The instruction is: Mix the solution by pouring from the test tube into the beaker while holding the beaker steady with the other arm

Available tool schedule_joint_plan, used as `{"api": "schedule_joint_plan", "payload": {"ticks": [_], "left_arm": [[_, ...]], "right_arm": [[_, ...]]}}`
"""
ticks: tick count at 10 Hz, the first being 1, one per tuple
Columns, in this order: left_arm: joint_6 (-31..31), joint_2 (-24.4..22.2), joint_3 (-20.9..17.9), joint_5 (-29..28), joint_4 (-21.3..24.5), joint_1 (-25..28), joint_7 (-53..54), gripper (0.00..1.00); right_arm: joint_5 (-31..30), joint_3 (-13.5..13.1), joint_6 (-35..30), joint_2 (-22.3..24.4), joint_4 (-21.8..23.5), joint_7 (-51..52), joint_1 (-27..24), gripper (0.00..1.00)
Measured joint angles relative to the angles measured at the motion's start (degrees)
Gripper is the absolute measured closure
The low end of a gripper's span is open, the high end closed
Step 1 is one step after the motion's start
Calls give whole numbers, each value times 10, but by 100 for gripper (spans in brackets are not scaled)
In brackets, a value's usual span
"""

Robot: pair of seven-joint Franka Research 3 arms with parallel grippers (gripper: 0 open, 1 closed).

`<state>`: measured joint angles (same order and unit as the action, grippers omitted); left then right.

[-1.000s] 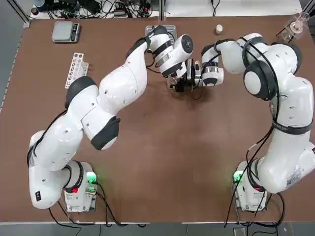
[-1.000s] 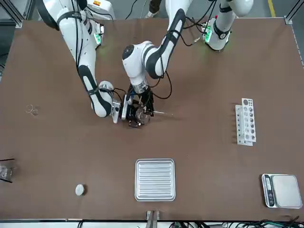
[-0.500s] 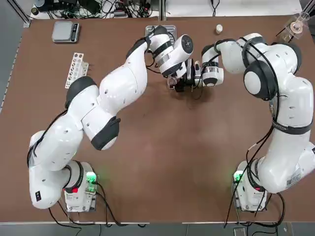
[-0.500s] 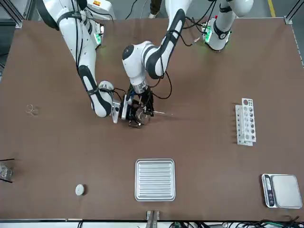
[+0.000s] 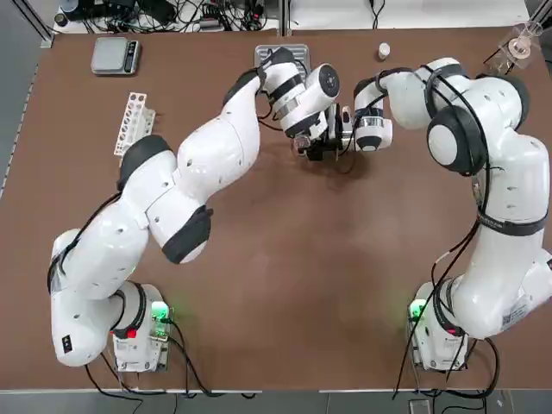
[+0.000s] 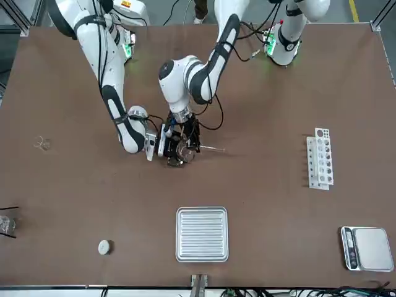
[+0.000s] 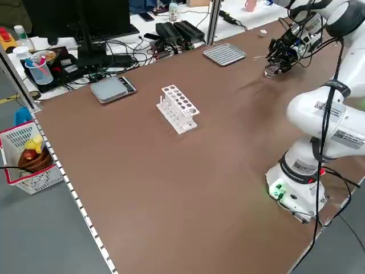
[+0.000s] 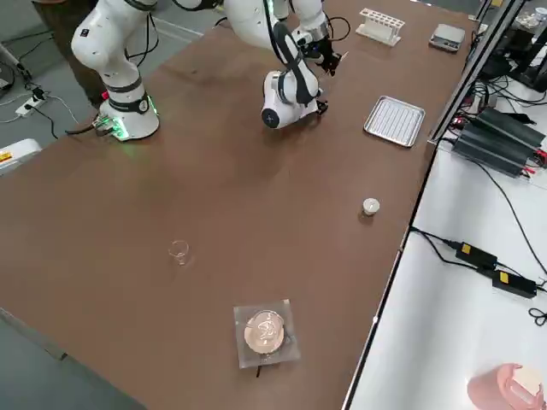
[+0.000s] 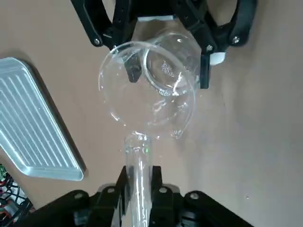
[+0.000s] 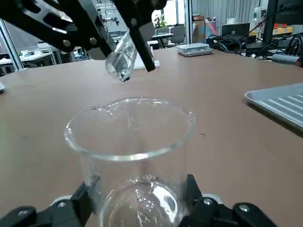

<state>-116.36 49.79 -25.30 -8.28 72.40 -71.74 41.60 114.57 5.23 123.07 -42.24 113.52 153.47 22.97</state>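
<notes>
The beaker (image 10: 131, 142), a clear glass cup, stands upright on the brown table, and my right gripper (image 10: 139, 188) is shut on its lower wall. In the front view the beaker (image 6: 179, 153) sits just beside the right gripper (image 6: 164, 145). My left gripper (image 9: 138, 182) is shut on a clear test tube (image 9: 138, 165). The tube is tilted, with its mouth at the rim of the beaker (image 9: 154, 101). From the right wrist view, the test tube (image 10: 121, 59) hangs slanted a little above the rim. Whether liquid is flowing does not show.
A ribbed metal tray (image 6: 202, 234) lies near the table's far edge. A white test tube rack (image 6: 320, 158) and a grey scale (image 6: 367, 249) are on the left arm's side. A small white disc (image 6: 104, 247), a tiny glass piece (image 6: 41, 143) and a flask on a stand (image 6: 6, 224) are on the right arm's side.
The left arm's wrist has shifted very slightly over the beaker. Both grips and the beaker's place are the same.
</notes>
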Motion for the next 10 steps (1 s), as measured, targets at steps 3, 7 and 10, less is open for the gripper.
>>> {"api": "schedule_joint_plan", "payload": {"ticks": [3,7,10], "left_arm": [[1,1,0,0,-3,0,-1,79],[32,-30,-3,5,-23,27,-3,79],[52,-95,0,61,-25,60,18,79]], "right_arm": [[0,0,0,0,0,0,0,22],[0,0,0,0,0,0,-1,22],[0,0,0,0,0,0,-1,22]]}}
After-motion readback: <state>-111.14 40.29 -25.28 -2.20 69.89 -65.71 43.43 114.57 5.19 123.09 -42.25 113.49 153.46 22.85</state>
